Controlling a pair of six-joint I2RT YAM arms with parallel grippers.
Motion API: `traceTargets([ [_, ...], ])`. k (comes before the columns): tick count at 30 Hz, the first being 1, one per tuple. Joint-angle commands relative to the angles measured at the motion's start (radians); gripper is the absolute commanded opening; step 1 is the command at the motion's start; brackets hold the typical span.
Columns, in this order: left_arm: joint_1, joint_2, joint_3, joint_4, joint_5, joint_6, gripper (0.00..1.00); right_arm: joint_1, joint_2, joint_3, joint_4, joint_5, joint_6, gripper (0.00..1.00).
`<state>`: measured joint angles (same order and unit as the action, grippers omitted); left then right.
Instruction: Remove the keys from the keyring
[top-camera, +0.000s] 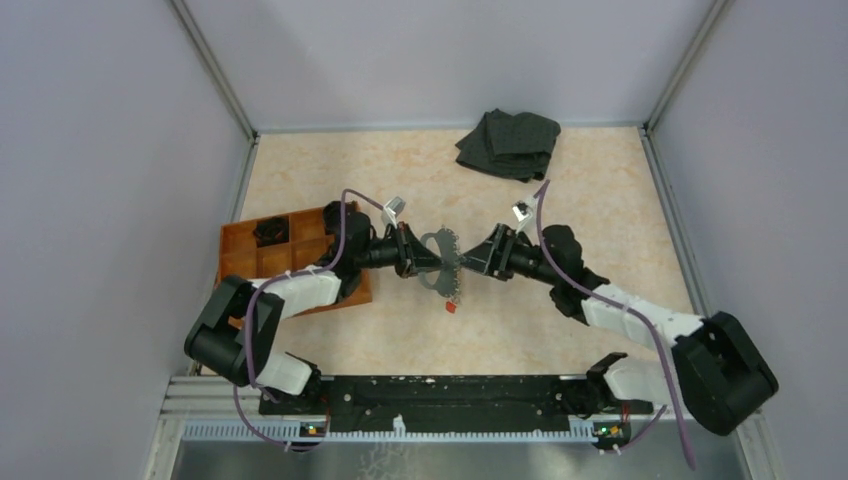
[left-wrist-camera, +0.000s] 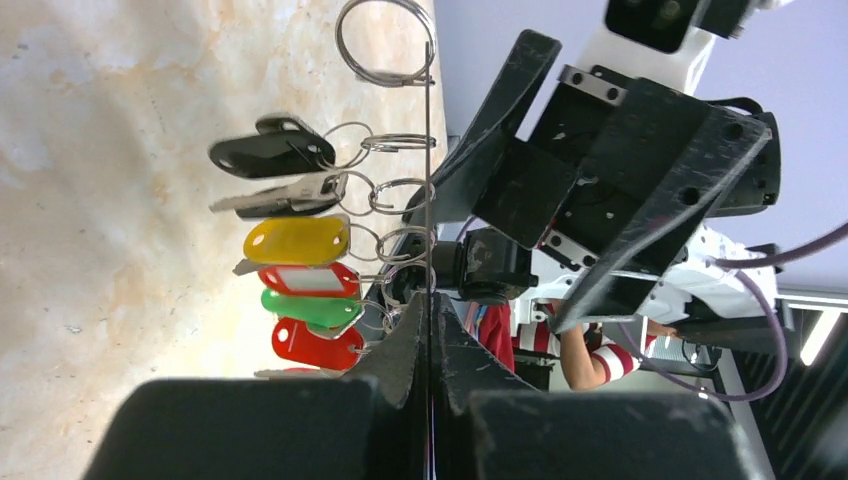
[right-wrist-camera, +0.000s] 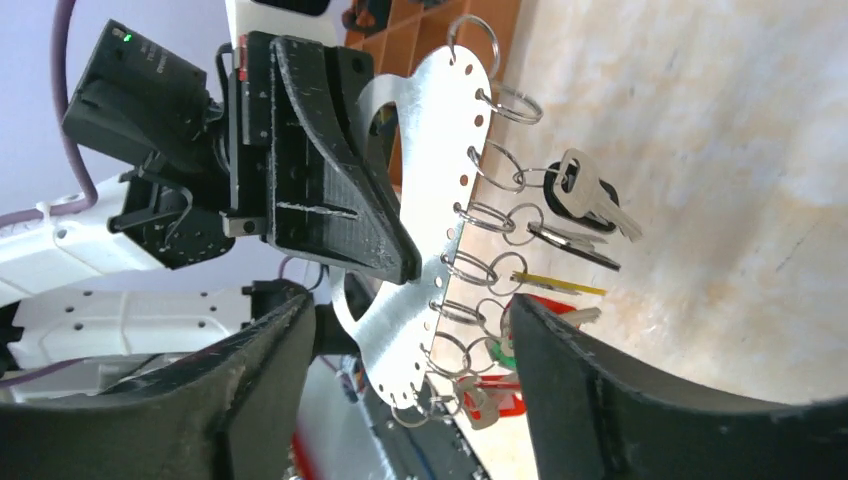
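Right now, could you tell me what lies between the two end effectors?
The keyring with its keys, clamped by the left end effector; top view.

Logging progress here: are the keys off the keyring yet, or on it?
On it: the keys hang from small split rings threaded through edge holes of the keyring.

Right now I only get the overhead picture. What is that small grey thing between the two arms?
Observer: That is the keyring. It is a flat silvery plate, and the holes along its edge carry small rings with the keys on them.
Operator: Are both arms gripping it?
Observer: No. The left gripper is shut on the plate's edge, while the right gripper is open, with one finger on either side of the plate.
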<state>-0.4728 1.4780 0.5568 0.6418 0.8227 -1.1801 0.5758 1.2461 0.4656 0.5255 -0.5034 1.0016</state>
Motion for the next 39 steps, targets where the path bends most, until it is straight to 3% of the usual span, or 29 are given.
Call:
traceTargets([
  [1, 0.016, -0.091, 0.072, -0.138, 0.048, 0.025, 0.0, 0.01, -0.175, 0.061, -0.177, 0.132, -0.228, 0.8],
  [4, 0.02, -0.117, 0.104, -0.182, 0.066, 0.012, 0.0, 0.01, -0.28, 0.056, -0.189, 0.153, -0.312, 0.98],
  [13, 0.021, -0.207, 0.206, -0.301, 0.069, 0.004, 0.0, 0.01, -0.494, 0.056, -0.154, 0.131, -0.423, 0.99],
  [19, 0.02, -0.237, 0.221, -0.246, 0.056, -0.08, 0.0, 0.049, -0.567, -0.041, 0.009, -0.045, -0.487, 0.87],
  [22, 0.021, -0.241, 0.231, -0.212, 0.053, -0.12, 0.0, 0.155, -0.631, -0.119, 0.07, 0.048, -0.611, 0.8],
  [27, 0.019, -0.249, 0.259, -0.21, 0.05, -0.132, 0.0, 0.349, -0.719, -0.241, 0.154, 0.211, -0.807, 0.77],
  [32, 0.01, -0.252, 0.281, -0.2, 0.061, -0.133, 0.0, 0.38, -0.694, -0.308, 0.293, 0.195, -0.898, 0.67],
  [39, 0.001, -0.253, 0.291, -0.178, 0.082, -0.142, 0.0, 0.392, -0.634, -0.306, 0.331, 0.183, -0.985, 0.62],
])
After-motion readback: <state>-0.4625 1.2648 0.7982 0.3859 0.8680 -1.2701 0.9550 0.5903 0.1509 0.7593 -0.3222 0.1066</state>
